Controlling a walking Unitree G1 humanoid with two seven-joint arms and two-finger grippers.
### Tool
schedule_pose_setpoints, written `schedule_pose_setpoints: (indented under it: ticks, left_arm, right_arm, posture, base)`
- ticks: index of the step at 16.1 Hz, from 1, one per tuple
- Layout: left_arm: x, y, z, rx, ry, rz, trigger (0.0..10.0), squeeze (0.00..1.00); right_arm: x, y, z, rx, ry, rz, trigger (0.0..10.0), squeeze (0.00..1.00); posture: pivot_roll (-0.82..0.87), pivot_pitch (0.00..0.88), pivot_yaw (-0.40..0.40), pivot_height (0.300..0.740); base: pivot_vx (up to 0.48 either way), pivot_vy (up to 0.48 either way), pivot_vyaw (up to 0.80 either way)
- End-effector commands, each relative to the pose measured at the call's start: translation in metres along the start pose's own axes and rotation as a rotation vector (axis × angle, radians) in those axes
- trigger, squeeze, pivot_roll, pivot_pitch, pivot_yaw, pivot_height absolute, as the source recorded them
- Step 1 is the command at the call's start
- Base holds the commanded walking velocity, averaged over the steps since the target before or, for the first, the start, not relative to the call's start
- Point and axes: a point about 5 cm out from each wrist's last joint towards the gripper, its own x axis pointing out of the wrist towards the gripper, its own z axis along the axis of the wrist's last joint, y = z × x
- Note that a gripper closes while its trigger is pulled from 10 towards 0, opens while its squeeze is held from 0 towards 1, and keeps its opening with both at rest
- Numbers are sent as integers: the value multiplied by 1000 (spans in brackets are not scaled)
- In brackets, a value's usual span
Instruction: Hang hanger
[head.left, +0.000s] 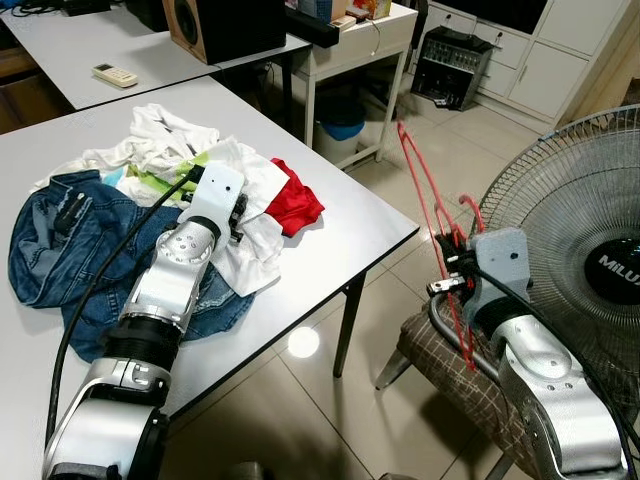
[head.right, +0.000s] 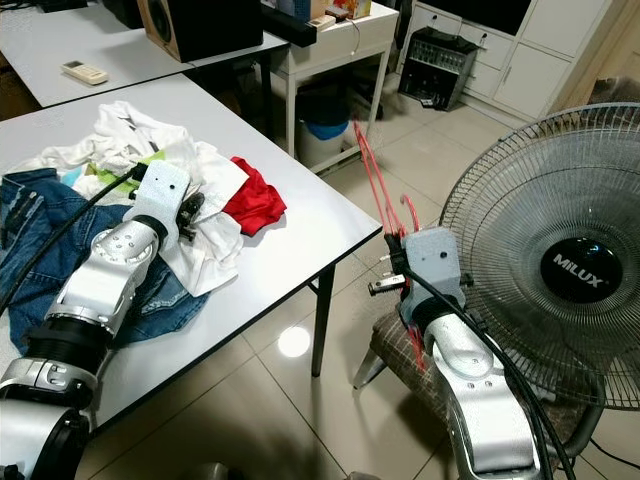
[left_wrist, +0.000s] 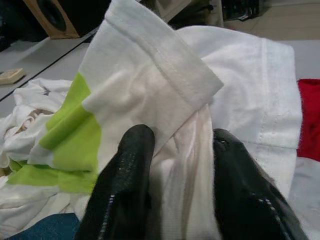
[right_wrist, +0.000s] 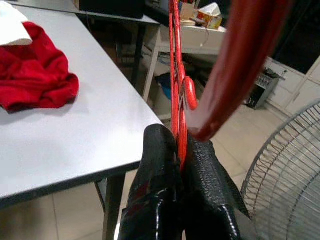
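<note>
Right gripper out past the table's corner, above a checked chair seat, fingers clamped on a red hanger. Hanger held upright and tilted back toward the far room, its hook curling near the wrist, its long bar rising over the tiled floor. Directly to the right, almost against the arm, a large standing fan with a wire cage, crowding that side. Curved chair frame just under the wrist.

Left gripper on the table, among a heap of clothes. Fingers open around a fold of a white garment with a lime-green patch. Beside it a red cloth, nearer the table's edge, apart from the hanger. Blue jeans spread on the left under the forearm, black cable draped across them. More white clothing piled behind.

Farther back, a second table with a remote control and a wooden speaker. Beyond the corner, a small white side table with a blue bin beneath it. White cabinets and a black wire rack along the far wall.
</note>
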Motion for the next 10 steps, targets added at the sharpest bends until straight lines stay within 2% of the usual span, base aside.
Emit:
schedule_pose_setpoints:
  ticks: [1,5,10]
  left_arm:
    - [0,2,8,-23,-20,-3,0,0]
    - [-5,9,5,-150,-27,14,0,0]
    - [-15,16,7,-355,-83,10,0,0]
  right_arm:
    - [1,-3,-1,-8,2,-7,10000,0]
    - [0,1,-3,-2,8,-2,10000,0]
    - [-4,1,-7,-3,19,3,10000,0]
  posture:
    - [2,18,-28,740]
    - [5,27,-30,740]
    - [-6,21,-36,740]
  base:
    - [0,0,0]
    - [0,0,0]
    - [0,0,0]
